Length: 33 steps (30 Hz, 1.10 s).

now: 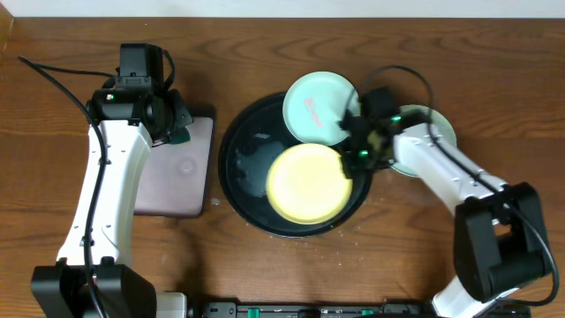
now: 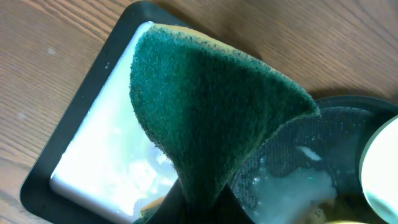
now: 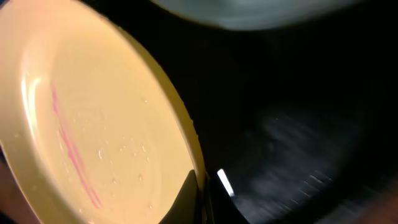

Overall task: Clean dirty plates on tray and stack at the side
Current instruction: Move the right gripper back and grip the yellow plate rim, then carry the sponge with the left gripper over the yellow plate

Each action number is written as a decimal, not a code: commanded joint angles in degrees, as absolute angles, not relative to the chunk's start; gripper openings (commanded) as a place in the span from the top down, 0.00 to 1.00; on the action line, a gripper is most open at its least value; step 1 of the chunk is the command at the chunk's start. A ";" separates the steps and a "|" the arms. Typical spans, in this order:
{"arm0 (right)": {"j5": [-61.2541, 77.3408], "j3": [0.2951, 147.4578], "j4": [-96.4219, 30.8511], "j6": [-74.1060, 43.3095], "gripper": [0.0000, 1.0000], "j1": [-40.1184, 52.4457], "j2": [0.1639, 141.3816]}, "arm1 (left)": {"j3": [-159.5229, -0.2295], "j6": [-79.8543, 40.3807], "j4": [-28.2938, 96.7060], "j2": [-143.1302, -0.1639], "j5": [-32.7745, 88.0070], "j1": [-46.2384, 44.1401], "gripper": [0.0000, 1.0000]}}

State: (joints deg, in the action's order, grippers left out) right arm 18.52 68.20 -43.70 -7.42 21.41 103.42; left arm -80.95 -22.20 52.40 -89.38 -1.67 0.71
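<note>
Roughly flat, face-up yellow plate (image 1: 305, 183) in tray (image 1: 226, 155), right claw (image 1: 358, 160) pinching rim.

We lose most of the mint-blue plate (image 1: 444, 124) at the tray's (image 1: 223, 163) three o'clock under the right arm (image 1: 433, 159). Up close the yellow plate (image 3: 93, 124) runs off at nine o'clock, and the green sponge (image 2: 205, 106) hides the left gripper's (image 1: 179, 131) tips.

Brown wood-grain table (image 1: 265, 35), rectangular black-rimmed tray (image 1: 168, 190) with pale pink inside at the left, soapy water (image 2: 140, 169) pooled in it, dark green scouring pad (image 2: 211, 106) folded above it
</note>
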 commanded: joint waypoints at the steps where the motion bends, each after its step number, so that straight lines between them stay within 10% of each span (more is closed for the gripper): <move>1: 19.44 69.41 -39.13 -21.98 0.99 25.63 102.76 | -80.68 -21.26 52.47 -89.89 -1.87 0.89 0.92; 16: 10.11 69.21 -31.94 -36.42 0.99 33.74 108.64 | -80.66 -21.26 52.66 -89.86 -1.87 0.89 0.92; 25: 10.11 69.21 -28.62 -29.04 0.59 32.08 110.39 | -80.68 -21.26 52.64 -89.86 0.14 0.89 0.93; 33: 11.07 69.21 -25.71 -24.56 0.62 30.37 112.29 | -80.66 -21.26 52.66 -89.93 0.93 0.78 0.93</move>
